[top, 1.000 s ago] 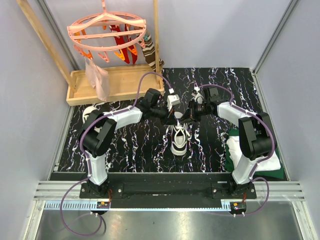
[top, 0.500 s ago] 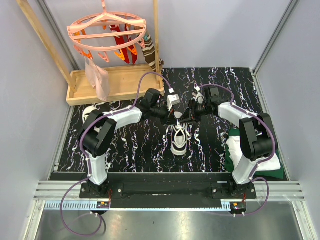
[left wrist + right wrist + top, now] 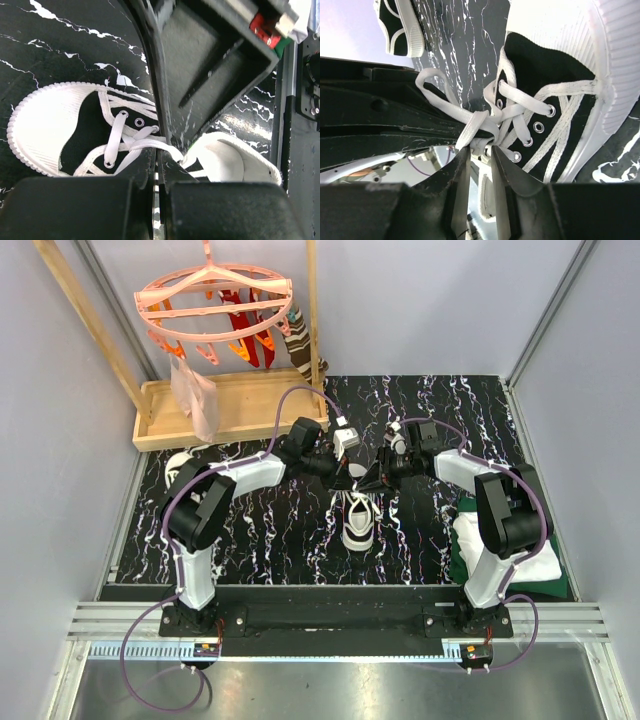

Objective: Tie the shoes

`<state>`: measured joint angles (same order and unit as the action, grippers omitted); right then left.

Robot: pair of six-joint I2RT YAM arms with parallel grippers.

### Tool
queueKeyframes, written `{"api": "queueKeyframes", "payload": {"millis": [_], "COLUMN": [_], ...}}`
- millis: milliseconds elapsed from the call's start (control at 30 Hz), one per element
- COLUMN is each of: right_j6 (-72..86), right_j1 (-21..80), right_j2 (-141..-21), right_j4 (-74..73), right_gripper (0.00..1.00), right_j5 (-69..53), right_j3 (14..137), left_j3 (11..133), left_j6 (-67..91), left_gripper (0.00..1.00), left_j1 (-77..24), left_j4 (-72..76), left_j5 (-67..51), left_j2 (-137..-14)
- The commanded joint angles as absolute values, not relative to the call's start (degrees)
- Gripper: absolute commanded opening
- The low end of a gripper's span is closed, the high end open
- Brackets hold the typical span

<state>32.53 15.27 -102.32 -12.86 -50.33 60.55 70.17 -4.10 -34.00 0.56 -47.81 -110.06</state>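
Over mid table (image 3: 260,540), top cam: reaching in from both sides & meeting over shoe (image 3: 358,523), w/ left gripper (image 3: 352,477) & right gripper (image 3: 373,478) nearly tip to tip at its tongue end.
Shoe: sitting centrally, pointing toe-first toward far edge.
Second shoe (image 3: 179,460): lying well apart at far L, half hiding behind L arm.
Arm pose: bending both elbows outward, angling forearms inward, dipping wrists low.
Step (judged): prob. working first crossover of laces, taking one strand per gripper; not showing any bow yet.
L wrist cam, left gripper (image 3: 157,157): clamping to a hairline slit, trapping one strand of laces (image 3: 131,145) just off the eyelets.
Shoe (image 3: 82,132): lying right under fingers, showing toe cap at L & heel opening at R.
Right gripper: filling upper frame as a dark body, crowding very close.
R wrist cam, right gripper (image 3: 481,152): closing on a lace strand at fingertips, leaving only a narrow gap.
Laces (image 3: 480,120): bunching into a loose tangle by top eyelets, looping up toward L gripper's dark finger.
Second shoe (image 3: 400,25): showing at upper L corner, apart.
Next move (judged): needing a slow pull apart or crossover w/o dragging shoe, w/o letting thin strands slip, w/o knocking grippers together.
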Motion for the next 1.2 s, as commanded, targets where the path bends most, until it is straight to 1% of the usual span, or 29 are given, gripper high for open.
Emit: {"api": "queueKeyframes", "payload": {"millis": [0, 67, 233, 333, 367, 400, 500, 533, 567, 733, 800, 867, 933, 1167], "right_j6": [35.77, 36.21, 36.39, 36.21, 36.21, 36.04, 35.77, 35.86, 35.69, 33.58, 32.87, 31.64, 30.85, 28.92], "right_j1": [15.64, 15.56, 15.47, 15.21, 15.12, 15.03, 14.68, 14.59, 14.33, 14.15, 14.24, 14.15, 14.06, 14.06], "right_j2": [-103.09, -103.27, -103.45, -103.1, -103.01, -102.83, -101.95, -101.43, -101.08, -98.18, -97.74, -97.47, -96.86, -95.45], "right_j4": [-8.88, -8.44, -7.65, -7.73, -7.65, -7.65, -7.73, -7.73, -7.91, -9.14, -10.1, -11.07, -11.51, -12.92], "right_gripper": [0.31, 0.3, 0.12, 0.07, 0.01, 0.0, 0.0, 0.0, 0.0, 0.0, 0.0, 0.0, 0.0, 0.0], "right_j5": [-53.61, -53.44, -52.74, -52.56, -52.56, -52.3, -51.86, -51.86, -51.68, -49.4, -48.61, -47.82, -47.46, -45.44], "right_j3": [60.03, 60.03, 60.12, 60.12, 60.12, 60.12, 59.94, 59.85, 59.59, 58.27, 58.36, 58.62, 58.54, 58.54], "left_j3": [71.63, 71.54, 71.28, 71.1, 71.1, 70.93, 70.49, 69.79, 69.44, 68.12, 67.94, 67.33, 66.8, 65.39], "left_j6": [-1.58, -1.41, -1.49, -2.72, -2.9, -3.07, -3.34, -3.17, -3.16, -4.92, -5.27, -5.27, -5.01, -5.1], "left_gripper": [0.01, 0.01, 0.01, 0.01, 0.01, 0.01, 0.03, 0.12, 0.14, 0.16, 0.2, 0.27, 0.31, 0.38], "left_j1": [-34.28, -34.28, -34.28, -34.28, -34.28, -34.28, -34.02, -33.84, -33.58, -32.08, -31.73, -31.64, -31.47, -30.15], "left_j4": [7.03, 7.12, 7.3, 6.34, 6.24, 6.07, 5.8, 6.41, 6.59, 5.63, 5.19, 5.62, 6.15, 6.33], "left_j5": [-50.45, -50.62, -50.89, -50.98, -51.06, -50.98, -50.89, -50.8, -50.28, -50.1, -50.18, -50.36, -50.19, -50.27], "left_j2": [-109.95, -109.95, -109.51, -109.34, -109.34, -109.07, -108.81, -108.63, -108.28, -106.44, -105.91, -105.21, -104.94, -103.1]}}
